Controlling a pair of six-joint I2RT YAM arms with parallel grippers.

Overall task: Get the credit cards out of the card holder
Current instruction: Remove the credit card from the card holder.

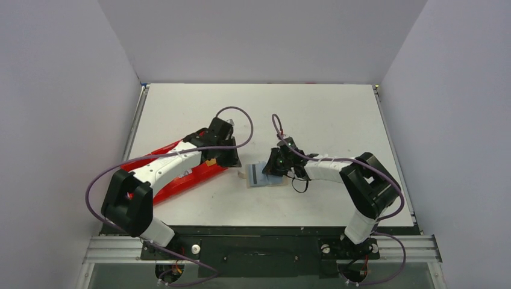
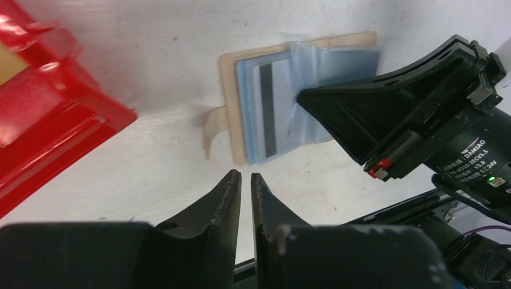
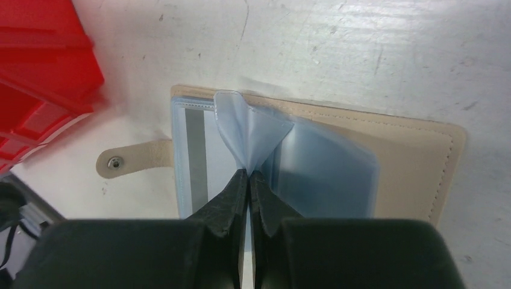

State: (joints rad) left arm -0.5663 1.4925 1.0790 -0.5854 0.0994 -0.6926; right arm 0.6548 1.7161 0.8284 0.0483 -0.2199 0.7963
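The card holder (image 3: 416, 156), a beige one, lies open on the table (image 1: 337, 108) near the middle of the top view, its right part hidden there under the right gripper (image 3: 248, 174). This gripper is pinched closed on a clear sleeve (image 3: 250, 129). A pale card (image 3: 196, 162) with a grey stripe shows inside, blurred by plastic. The left gripper (image 2: 245, 176) is empty, with its fingers a slit apart. The red tray (image 2: 54, 120) is cut off at the upper left of both wrist views.
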